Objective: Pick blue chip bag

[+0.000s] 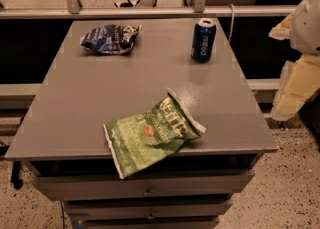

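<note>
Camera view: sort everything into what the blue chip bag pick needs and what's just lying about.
For the job: blue chip bag, far left of the table; pincer, off the table's right edge.
Lying about: green chip bag, overhanging the near edge; blue soda can, upright, far right.

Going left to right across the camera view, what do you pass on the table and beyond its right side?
Blue chip bag, far left of the table → green Kettle chip bag, overhanging the near edge → blue soda can, far right of the table → gripper, off the table at the picture's right edge.
</note>
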`<state>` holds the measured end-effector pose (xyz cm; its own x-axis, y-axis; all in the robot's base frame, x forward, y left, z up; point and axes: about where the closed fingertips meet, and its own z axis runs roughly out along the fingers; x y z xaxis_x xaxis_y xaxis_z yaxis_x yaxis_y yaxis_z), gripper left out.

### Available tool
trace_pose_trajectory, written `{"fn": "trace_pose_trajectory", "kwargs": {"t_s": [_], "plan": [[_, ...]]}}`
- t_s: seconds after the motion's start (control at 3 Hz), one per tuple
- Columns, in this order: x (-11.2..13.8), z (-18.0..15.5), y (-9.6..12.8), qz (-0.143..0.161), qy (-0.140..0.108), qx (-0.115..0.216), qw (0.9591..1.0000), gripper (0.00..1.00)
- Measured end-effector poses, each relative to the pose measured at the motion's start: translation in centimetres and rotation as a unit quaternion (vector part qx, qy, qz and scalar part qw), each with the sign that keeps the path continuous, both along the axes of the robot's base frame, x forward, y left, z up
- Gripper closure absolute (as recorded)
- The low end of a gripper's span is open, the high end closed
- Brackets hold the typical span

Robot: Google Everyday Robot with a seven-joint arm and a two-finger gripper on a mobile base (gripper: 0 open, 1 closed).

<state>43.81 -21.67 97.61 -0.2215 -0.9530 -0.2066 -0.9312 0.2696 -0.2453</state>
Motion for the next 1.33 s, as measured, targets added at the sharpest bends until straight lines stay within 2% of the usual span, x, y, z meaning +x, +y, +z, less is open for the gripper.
{"fn": "trace_pose_trajectory", "kwargs": {"t_s": [0.33,0.67,1.0,1.33], "plan": [[0.0,0.0,0.0,0.000,0.000,0.000,1.0000,0.00],[1.0,-0.2,0.8,0.006,-0.008,0.009,0.9999,0.00],[4.9,-1.3,2.8,0.024,-0.035,0.039,0.9983,0.00],[10.8,-2.2,6.9,0.056,-0.077,0.095,0.9909,0.00]]}}
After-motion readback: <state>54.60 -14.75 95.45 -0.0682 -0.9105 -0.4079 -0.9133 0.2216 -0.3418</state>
